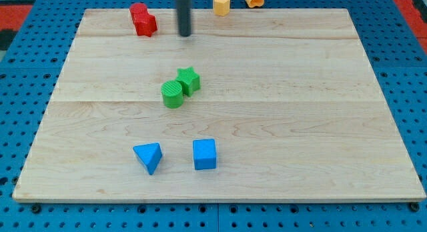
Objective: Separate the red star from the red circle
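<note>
Near the view's top left edge of the pale wooden board point(280, 112), the red plastic star point(147, 23) and the red circle point(138, 10) touch; which is which I cannot tell surely. My tip point(185, 35) stands just right of them, apart. Having no jaws, it holds nothing. A push toward the left may slide both together, or drive one off the edge. Green star point(189, 79) and green cylinder point(172, 94) touch mid-board; blue wedge point(149, 157) and blue cube point(205, 154) sit lower; two yellow-orange blocks point(221, 3) at the top. Blue pegboard point(20, 72) surrounds all.

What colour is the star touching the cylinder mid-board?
Green star, same as the cylinder; the one camera view shows it.
</note>
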`<state>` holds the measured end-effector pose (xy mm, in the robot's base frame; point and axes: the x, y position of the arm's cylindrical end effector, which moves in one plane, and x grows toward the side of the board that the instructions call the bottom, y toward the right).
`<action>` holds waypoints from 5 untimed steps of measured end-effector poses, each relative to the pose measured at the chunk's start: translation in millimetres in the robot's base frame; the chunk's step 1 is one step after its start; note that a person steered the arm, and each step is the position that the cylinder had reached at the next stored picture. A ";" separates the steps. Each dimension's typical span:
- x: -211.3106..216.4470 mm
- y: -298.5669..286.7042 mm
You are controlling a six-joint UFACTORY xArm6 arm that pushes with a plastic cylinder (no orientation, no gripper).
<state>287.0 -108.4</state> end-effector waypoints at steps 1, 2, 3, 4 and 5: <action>8.4 -130.6; -60.0 -168.8; -87.9 -113.5; -78.2 -70.9; -41.7 -25.1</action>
<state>245.3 -133.5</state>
